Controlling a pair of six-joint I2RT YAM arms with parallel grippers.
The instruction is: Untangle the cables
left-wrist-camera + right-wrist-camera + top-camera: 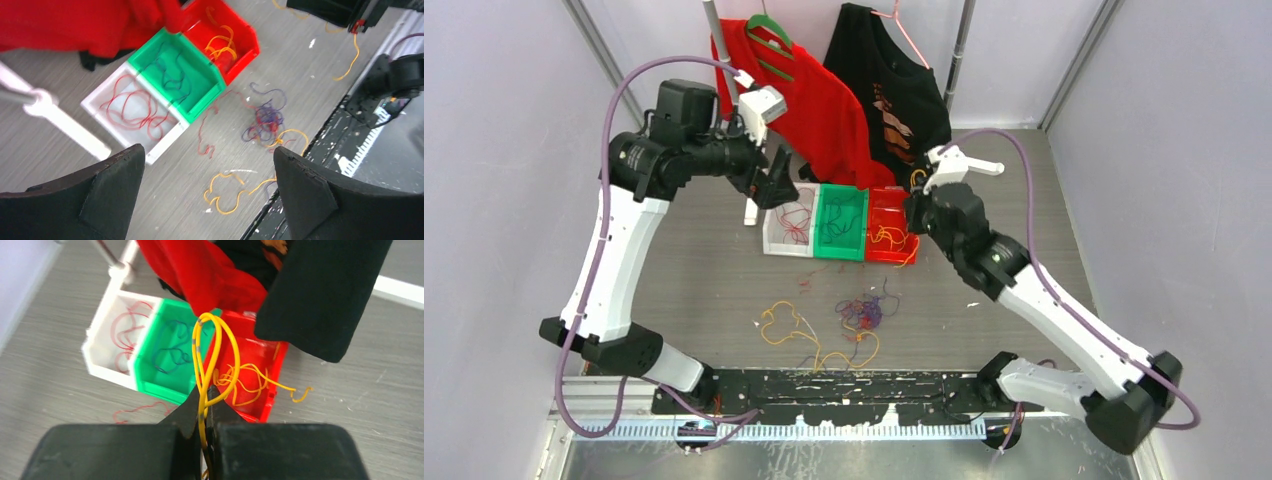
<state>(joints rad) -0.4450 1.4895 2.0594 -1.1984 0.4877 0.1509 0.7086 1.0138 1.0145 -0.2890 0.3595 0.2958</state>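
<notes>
While the left gripper (771, 186) hangs at about 10 o'clock of the white bin (90, 102), its two black fingers (115, 170) stand spread wide with nothing between them. Its own camera looks down through the gap at the grey table (674, 280).

Three bins sit side by side, touching. The white bin on the left holds curly red cables (131, 107). The green bin (200, 102) in the middle holds a few dark blue cables (172, 77). The red bin (245, 57) on the right holds yellow cables (220, 47), and one of them trails over its rim at 3 o'clock.

At 6 o'clock of the green bin, well apart from it, a tangle (864, 312) of purple and red strands lies on the table. A single red strand (204, 131) lies between the bins and that tangle. At 9 o'clock of the tangle a yellow loop (782, 320) lies, and at 6 o'clock the same yellow cable (856, 355) curls near the arm bases.

At 12 o'clock of the bins a red shirt (814, 100) and a black shirt (894, 90) hang on hangers.

The right gripper (205, 399) is over the 3 o'clock side of the red bin. Its fingers are pressed together, pinching a long yellow cable (220, 347) that rises from the tips in a narrow loop. In its wrist view the loop stands over the seam between the green and red bins.
</notes>
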